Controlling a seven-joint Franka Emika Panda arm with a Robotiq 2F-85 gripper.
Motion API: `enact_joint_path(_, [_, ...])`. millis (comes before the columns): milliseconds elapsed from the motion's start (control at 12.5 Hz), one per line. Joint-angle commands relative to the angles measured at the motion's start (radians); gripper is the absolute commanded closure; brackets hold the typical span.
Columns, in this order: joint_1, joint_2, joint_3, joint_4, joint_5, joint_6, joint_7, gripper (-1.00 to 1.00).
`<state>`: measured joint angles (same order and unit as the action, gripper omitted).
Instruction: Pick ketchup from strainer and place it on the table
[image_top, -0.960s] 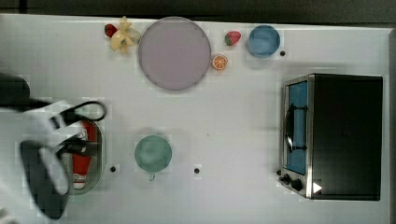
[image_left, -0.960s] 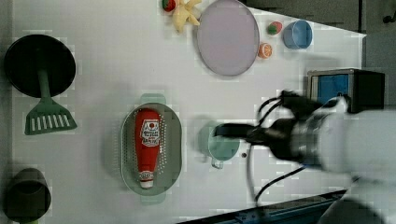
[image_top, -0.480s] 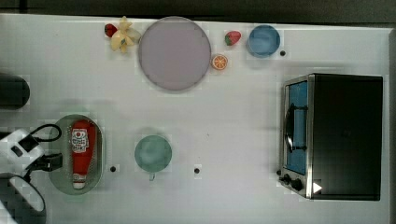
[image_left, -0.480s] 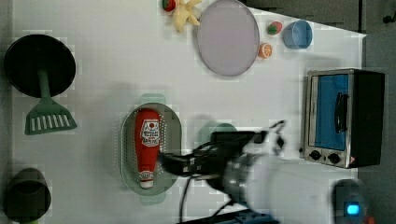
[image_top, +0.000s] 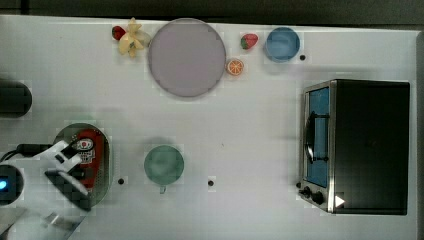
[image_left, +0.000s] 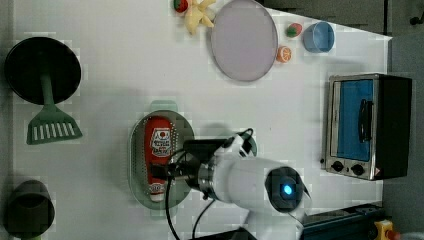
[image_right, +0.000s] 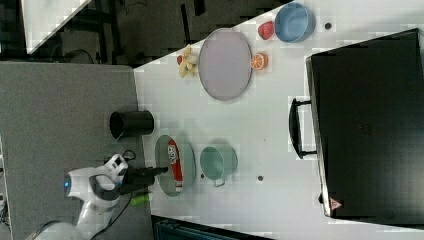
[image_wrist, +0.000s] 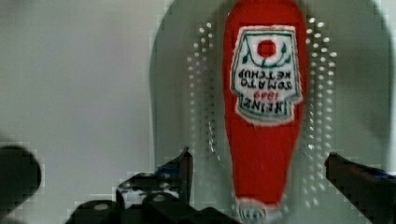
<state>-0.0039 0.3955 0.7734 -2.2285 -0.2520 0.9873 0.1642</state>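
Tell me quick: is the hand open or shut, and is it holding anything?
Hand: open, holding nothing; its fingers stand on either side of the ketchup, near its cap end, and the bottle lies in the strainer.

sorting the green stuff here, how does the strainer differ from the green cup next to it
The strainer is an elongated oval; the green cup is round. The strainer is the bigger of the two. Its bottom is perforated, while the cup's inside looks plain. The strainer holds the ketchup lying flat; nothing is visible in the cup. Both are green and stand side by side on the table.
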Motion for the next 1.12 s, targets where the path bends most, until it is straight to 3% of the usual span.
enact_joint_path(80, [-0.027,0.067,-0.017,0.018,-0.100,0.062,0.129,-1.00])
enact_joint_path(560, [0.025,0.227,-0.073,0.099,-0.315,0.080,0.264,-1.00])
enact_joint_path(640, [0.043,0.243,-0.089,0.110,-0.337,0.058,0.275,-0.92])
enact_joint_path(880, [0.078,0.263,-0.119,0.126,-0.373,0.062,0.275,-0.19])
enact_joint_path(1120, [0.065,0.224,-0.095,0.120,-0.365,0.053,0.275,-0.13])
